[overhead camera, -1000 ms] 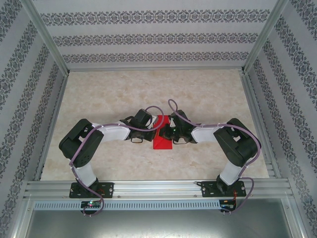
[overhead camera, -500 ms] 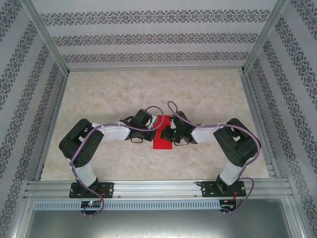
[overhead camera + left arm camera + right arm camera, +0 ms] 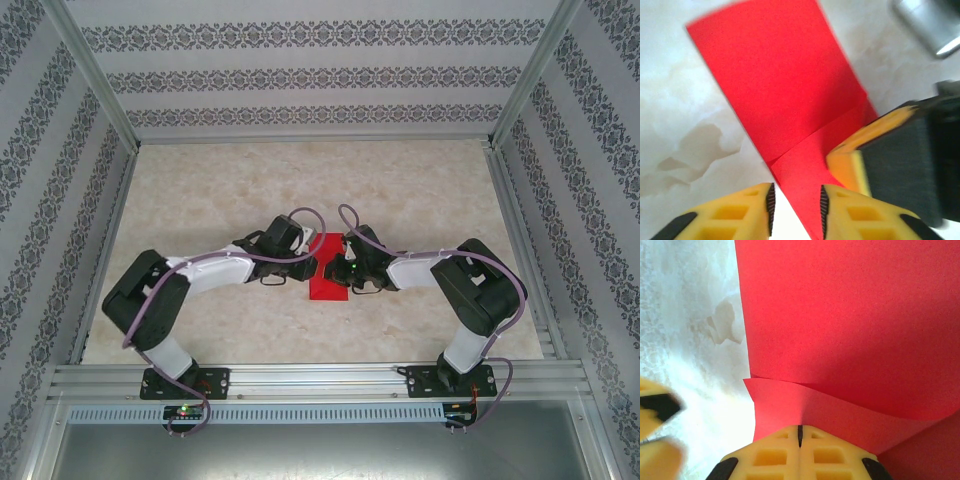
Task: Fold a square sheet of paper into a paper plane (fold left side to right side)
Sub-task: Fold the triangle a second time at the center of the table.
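The square sheet of paper (image 3: 328, 286) lies mid-table, bright red and folded narrow, with both grippers meeting over its middle. In the left wrist view the paper (image 3: 780, 85) shows a diagonal fold line, and a corner of it runs between the parted fingers of my left gripper (image 3: 796, 210), which are open and not clamping it. My left gripper (image 3: 311, 258) sits at the sheet's left edge. My right gripper (image 3: 800, 432) is shut, its tips pinching a raised, curved flap of the paper (image 3: 840, 315). From above, the right gripper (image 3: 338, 268) is at the sheet's right side.
The tabletop (image 3: 420, 190) is pale marble-patterned, fenced by aluminium rails (image 3: 300, 378) and patterned walls. One yellow finger of the right gripper (image 3: 852, 162) rests on the paper close to my left fingertips. A blurred left finger (image 3: 655, 407) appears at the lower left of the right wrist view.
My left gripper has gone from shut to open, and the left arm's elbow has swung outward to the left. The red sheet looks as wide as a second ago. The right arm stays put.
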